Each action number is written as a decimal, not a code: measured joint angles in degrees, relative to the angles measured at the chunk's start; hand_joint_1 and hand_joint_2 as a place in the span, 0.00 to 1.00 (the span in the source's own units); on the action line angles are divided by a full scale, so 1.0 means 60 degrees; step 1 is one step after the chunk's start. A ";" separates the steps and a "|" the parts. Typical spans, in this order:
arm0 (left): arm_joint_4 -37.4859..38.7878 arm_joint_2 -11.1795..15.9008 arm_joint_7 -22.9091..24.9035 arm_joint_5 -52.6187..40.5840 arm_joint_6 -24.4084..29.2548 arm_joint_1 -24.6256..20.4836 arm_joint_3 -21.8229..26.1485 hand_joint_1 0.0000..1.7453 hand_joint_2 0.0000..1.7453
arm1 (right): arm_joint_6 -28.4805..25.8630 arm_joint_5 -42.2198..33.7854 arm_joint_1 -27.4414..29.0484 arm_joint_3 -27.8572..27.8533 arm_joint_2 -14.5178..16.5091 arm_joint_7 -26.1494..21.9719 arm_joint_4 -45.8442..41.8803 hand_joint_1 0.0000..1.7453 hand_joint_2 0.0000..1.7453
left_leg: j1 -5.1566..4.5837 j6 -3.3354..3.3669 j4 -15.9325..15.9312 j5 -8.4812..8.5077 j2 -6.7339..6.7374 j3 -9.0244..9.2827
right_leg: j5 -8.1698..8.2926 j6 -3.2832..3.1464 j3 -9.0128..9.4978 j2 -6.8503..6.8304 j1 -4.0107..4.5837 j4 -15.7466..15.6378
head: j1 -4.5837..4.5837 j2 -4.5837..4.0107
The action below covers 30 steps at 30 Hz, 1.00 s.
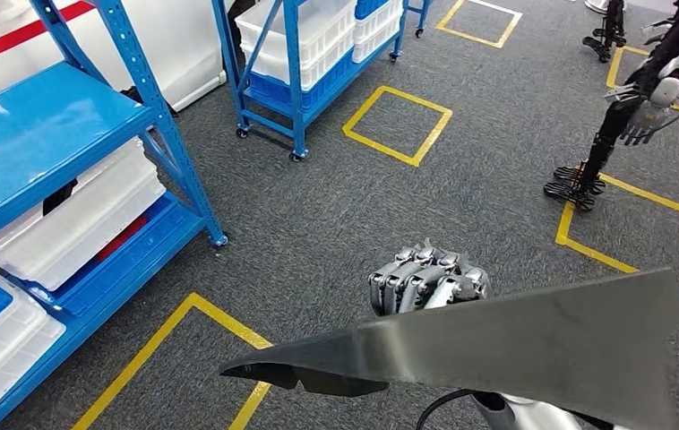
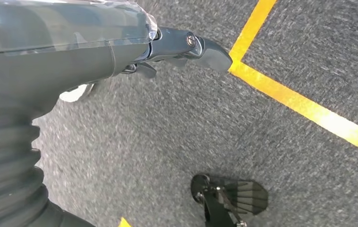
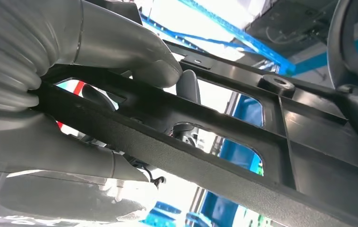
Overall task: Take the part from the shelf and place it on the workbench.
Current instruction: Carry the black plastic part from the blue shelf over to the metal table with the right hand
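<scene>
Centrally, right hand gripping a long dark plastic part, held level above grey carpet floor with yellow tape squares. Thumb pressed over the part's ribbed underside. Left hand hanging over the floor, fingers loosely apart, holding nothing. Blue shelves with white bins at left.
</scene>
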 joint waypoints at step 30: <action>-0.0004 -0.0052 0.0507 0.0674 0.0556 0.0107 0.0774 0.00 1.00 | 0.0162 -0.0951 -0.0690 -0.0273 -0.0013 0.0637 -0.0083 0.95 1.00 | -0.0061 0.0011 -0.0127 0.0056 -0.0060 0.0050 | 0.0141 -0.0113 0.0192 0.0099 0.0037 -0.0420 | 0.0000 0.0000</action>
